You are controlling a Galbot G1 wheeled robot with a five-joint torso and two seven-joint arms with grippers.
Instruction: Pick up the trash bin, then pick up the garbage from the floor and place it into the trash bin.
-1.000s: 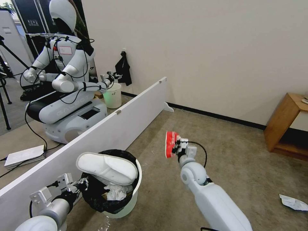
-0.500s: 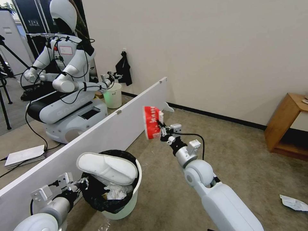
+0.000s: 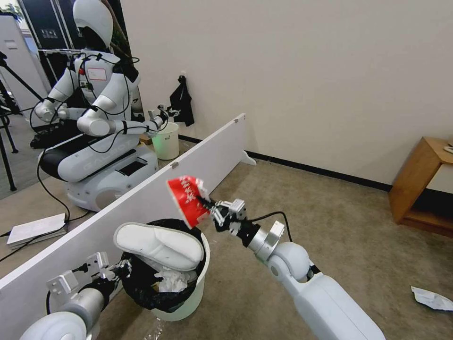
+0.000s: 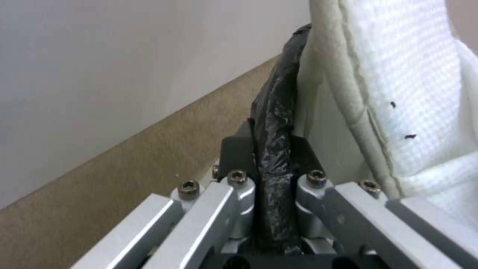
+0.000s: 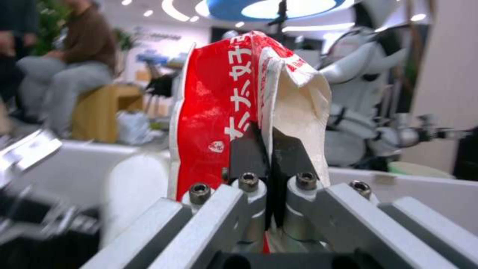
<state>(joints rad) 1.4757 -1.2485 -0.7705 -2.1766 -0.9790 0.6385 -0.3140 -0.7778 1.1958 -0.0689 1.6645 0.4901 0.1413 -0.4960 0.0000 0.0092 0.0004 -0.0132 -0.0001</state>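
A robotics lab or demo space set up inside an office-like building. A grey-brown carpet (image 3: 330, 226) covers the floor beneath a plain cream wall (image 3: 306, 71) with dark skirting. A low white partition board (image 3: 155, 198) fences off the work area. Beyond it sits a second white humanoid robot (image 3: 94, 118) on a wheeled base, trailing black cables. A wooden side table (image 3: 417, 182) stands against the wall, with tripod legs (image 3: 7, 118) beyond the partition.
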